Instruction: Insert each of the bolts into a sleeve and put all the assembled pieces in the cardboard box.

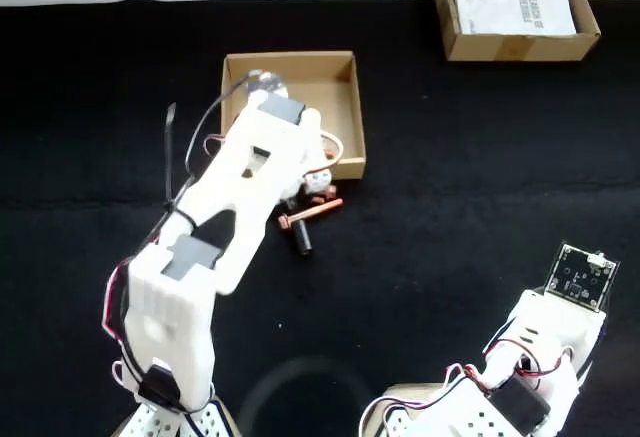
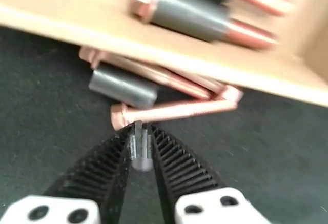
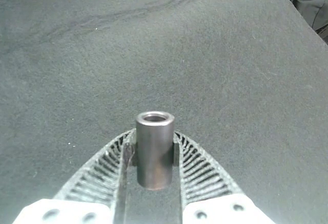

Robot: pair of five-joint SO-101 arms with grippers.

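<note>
Right claw (image 3: 154,138) pinches upright sleeve (image 3: 154,160); left arm (image 1: 240,182) extended toward cardboard box (image 1: 356,107).

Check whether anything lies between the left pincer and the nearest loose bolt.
Nothing visible does. The bolt lies crosswise directly in front of the left pincer. The loose sleeve and the cardboard box wall lie beyond it.

Lighting is bright, even and overhead. In the high view the left arm (image 1: 240,197) reads near-white against the black table (image 1: 450,157), with a faint ring-shaped sheen at six o'clock. In the right wrist view the sleeve (image 3: 154,149) has a soft highlight on its rim and casts little shadow.
</note>
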